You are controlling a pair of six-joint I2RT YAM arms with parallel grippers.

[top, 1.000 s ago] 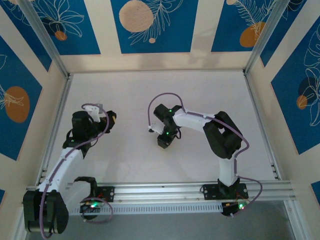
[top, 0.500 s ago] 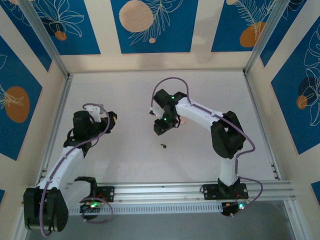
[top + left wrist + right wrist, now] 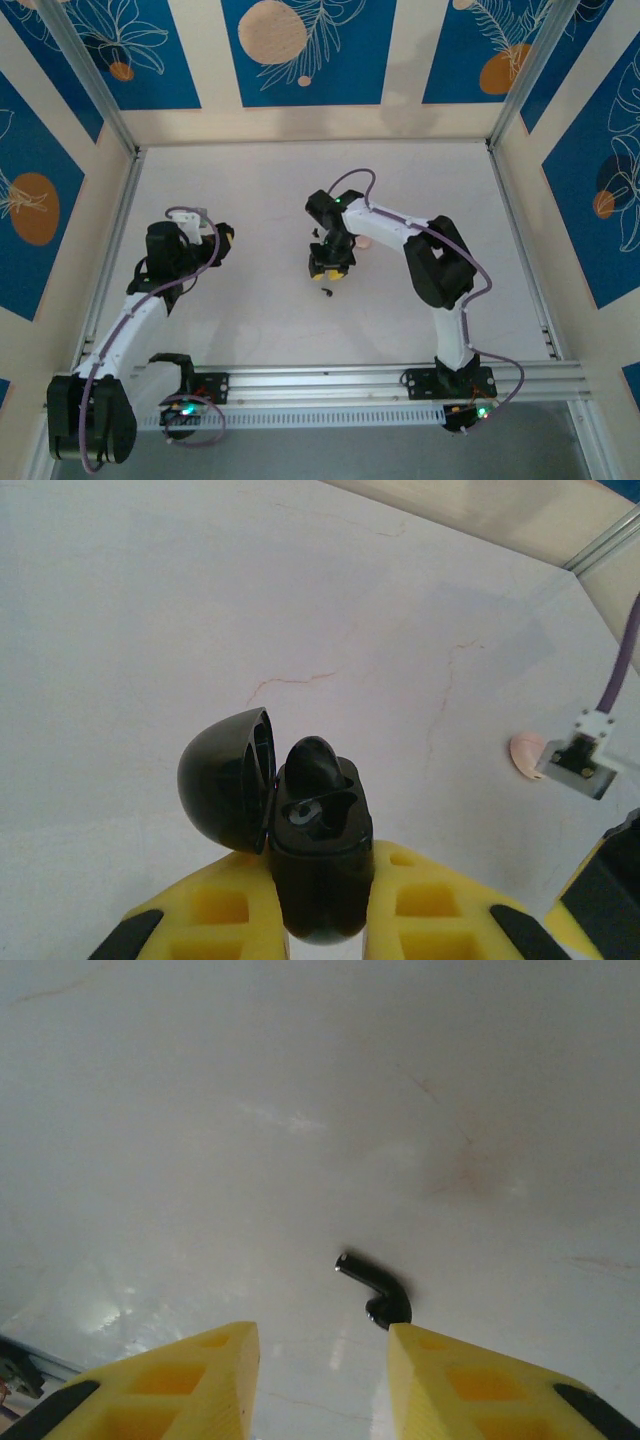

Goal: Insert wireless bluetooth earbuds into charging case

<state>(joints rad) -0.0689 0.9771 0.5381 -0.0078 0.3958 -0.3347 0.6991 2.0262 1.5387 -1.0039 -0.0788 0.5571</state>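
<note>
While the broad white counter (image 3: 250, 190) is stretching out beneath the tiny black comma-shaped loose earbud (image 3: 378, 1295), the left pincer (image 3: 320, 905), well to the left of that earbud, is clamping its yellow fingers on the glossy black plastic charging case (image 3: 320, 855). The case's domed lid (image 3: 225, 790) is hanging open to one side.

The right pincer (image 3: 320, 1360) is hovering just above the loose earbud, with its jaws standing moderately apart and gripping nothing.

Inside the case, a rounded black second earbud (image 3: 312, 765) appears to be sitting in one socket, while the other socket is looking vacant.

The loose earbud is lying flat, just beyond the right pincer's fingertips. It is probably feather-light, rigid and slick, so it is calling for a gentle pinch across its bulbous head. The thin stem is likely to skid or flick away.
</note>
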